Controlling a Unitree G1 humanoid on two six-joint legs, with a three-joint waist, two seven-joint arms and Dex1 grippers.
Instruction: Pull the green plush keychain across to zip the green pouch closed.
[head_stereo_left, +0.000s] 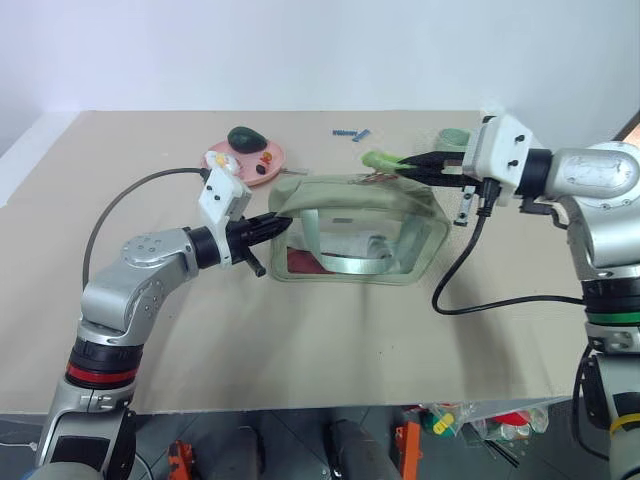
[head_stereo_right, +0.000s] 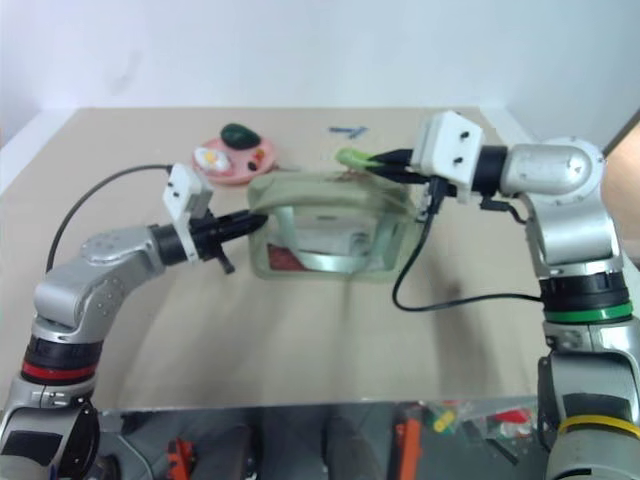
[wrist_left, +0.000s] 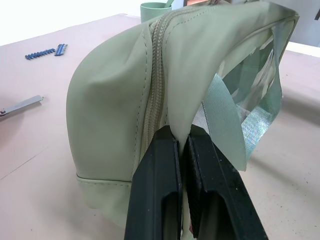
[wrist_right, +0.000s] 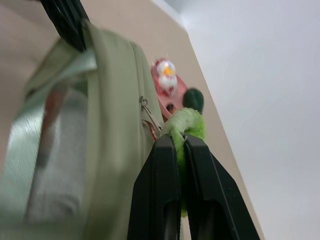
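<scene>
The green pouch (head_stereo_left: 350, 230) stands upright mid-table, its clear front panel and webbing strap facing me. My left gripper (head_stereo_left: 283, 222) is shut on the fabric at the pouch's left end (wrist_left: 115, 95), beside the zipper line. The green plush keychain (head_stereo_left: 378, 159) hangs just above the pouch's top, toward its right end, with my right gripper (head_stereo_left: 400, 163) shut on it. In the right wrist view the keychain (wrist_right: 187, 122) sits between the black fingers (wrist_right: 160, 165), linked by a small metal ring to the zipper pull (wrist_right: 145, 102) on the pouch (wrist_right: 110, 125).
A pink plate (head_stereo_left: 262, 170) behind the pouch holds a dark green lump and a small toy. A pale green cup (head_stereo_left: 452, 138) and blue clips (head_stereo_left: 350, 132) lie at the back. A metal tool (head_stereo_left: 465, 205) lies behind the pouch's left end, and a black cable (head_stereo_left: 470, 270) hangs right of the pouch.
</scene>
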